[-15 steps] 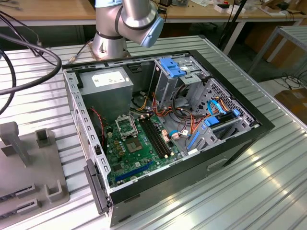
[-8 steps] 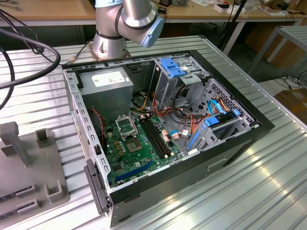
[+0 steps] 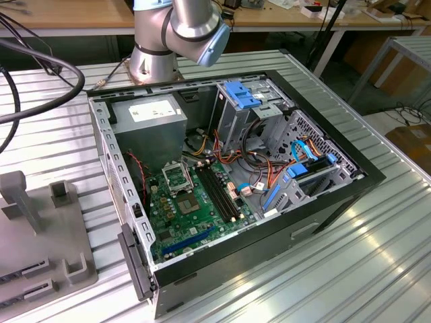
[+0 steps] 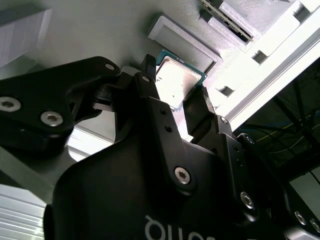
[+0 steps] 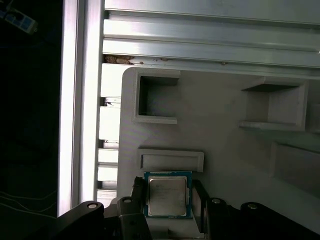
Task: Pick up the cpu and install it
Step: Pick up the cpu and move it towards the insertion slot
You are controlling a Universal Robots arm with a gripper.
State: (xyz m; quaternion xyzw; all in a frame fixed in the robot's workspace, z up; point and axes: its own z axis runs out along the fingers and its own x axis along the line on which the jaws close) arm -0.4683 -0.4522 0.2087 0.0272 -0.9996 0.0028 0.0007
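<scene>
The claw [image 5: 168, 186] stands part-open, its gap about as wide as the chip, with one black finger [image 5: 138, 190] on each side of the cpu [image 5: 167, 196]. The fingers are just beside the chip's two opposite edges, and I cannot tell whether the pads press on it. The cpu lies flat, silver-grey face up with a green rim showing round it, on a pale grey fixture tray [image 5: 225, 150], just beside a low raised block [image 5: 171, 160] moulded into the tray. In both wrist views the chip sits between the fingertips. There is faint print on the chip's metal face, too small to read. White lettering runs across the claw's black body [image 4: 170, 230] in the second wrist view, but it is cut off at the edge and cannot be read. In the exterior view the tray rests on the ribbed metal surface [image 3: 323, 269] at the exterior view's left, well apart from the open computer case [image 3: 363, 176]. The case lies on its side with the green motherboard [image 3: 182, 215] exposed and the silver socket frame [image 3: 176, 178] near the grey power supply [image 3: 151, 128]. The power supply carries a white label [image 3: 151, 111] that cannot be read
</scene>
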